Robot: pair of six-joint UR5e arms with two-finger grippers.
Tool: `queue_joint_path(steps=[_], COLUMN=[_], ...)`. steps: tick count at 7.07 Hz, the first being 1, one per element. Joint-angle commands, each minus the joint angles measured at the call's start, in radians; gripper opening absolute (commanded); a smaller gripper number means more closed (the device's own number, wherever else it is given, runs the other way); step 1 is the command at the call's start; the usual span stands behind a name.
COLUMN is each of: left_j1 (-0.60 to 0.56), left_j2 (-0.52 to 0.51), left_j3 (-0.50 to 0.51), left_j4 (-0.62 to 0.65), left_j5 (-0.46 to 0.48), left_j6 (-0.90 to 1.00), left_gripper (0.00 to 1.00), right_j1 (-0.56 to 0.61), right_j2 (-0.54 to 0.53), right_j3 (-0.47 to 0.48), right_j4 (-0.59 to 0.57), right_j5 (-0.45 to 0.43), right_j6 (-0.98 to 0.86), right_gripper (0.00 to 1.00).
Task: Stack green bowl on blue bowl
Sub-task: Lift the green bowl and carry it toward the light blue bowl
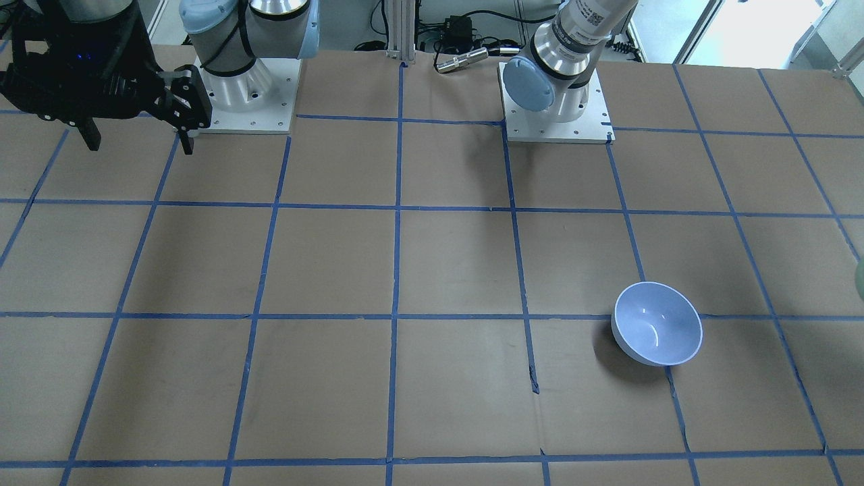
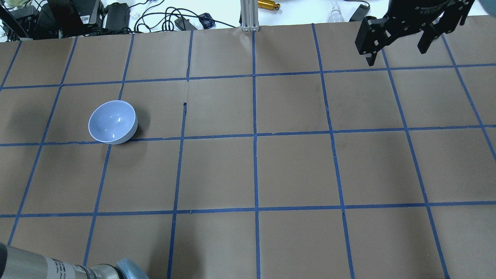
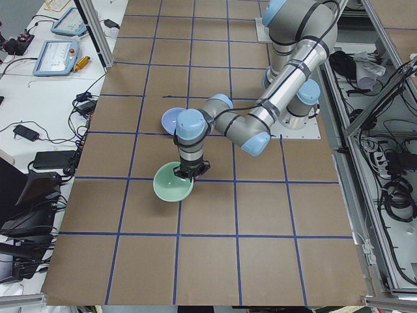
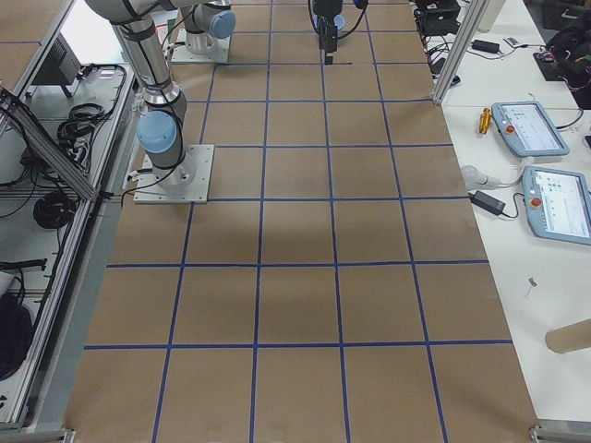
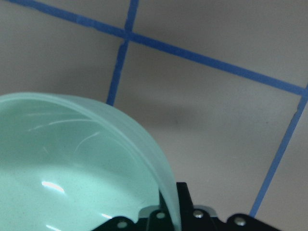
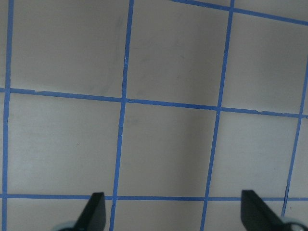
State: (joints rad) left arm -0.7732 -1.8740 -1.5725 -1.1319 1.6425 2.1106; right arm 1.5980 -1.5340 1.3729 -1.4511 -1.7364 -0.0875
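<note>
One glossy, pale green bowl (image 5: 72, 168) is rim-pinched by the left gripper (image 3: 190, 172) (right gripper (image 6: 173, 204) gapes empty).

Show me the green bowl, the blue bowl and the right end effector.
green bowl (image 3: 168, 188), exterior left view, inner wall.
blue bowl (image 2: 112, 122), overhead exterior view, inside.
right end effector (image 6: 173, 204), right wrist view, between fingertips.

The 2 arms (image 3: 296, 72) are silver tubes with pale blue joint caps (image 1: 530, 84), black cabling and white screwed base plates (image 1: 587, 128); the right end effector (image 2: 396, 54) is black, white-lettered.
</note>
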Motion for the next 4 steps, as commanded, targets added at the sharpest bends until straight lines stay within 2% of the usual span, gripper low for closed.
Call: queue_joint_path(steps=[1,2,4], left_j1=[-0.191,-0.268,-0.41], left_j2=[0.071,0.085,0.087], left_j3=[-0.012,-0.014,-0.032], left_j4=[-0.028,-0.076,-0.095], left_j5=[0.005,0.005,0.017], left_j6=[-0.2,-0.304,-0.528], left_gripper=[0.0,0.0,0.0], right_j1=[0.0,0.0,-0.001], right_j2=[0.0,0.0,0.0], right_j3=[0.0,0.0,0.0], right_j4=[0.0,0.0,0.0], right_j5=[0.0,0.0,0.0], right_j6=[0.0,0.0,0.0], right_gripper=[1.0,1.0,1.0])
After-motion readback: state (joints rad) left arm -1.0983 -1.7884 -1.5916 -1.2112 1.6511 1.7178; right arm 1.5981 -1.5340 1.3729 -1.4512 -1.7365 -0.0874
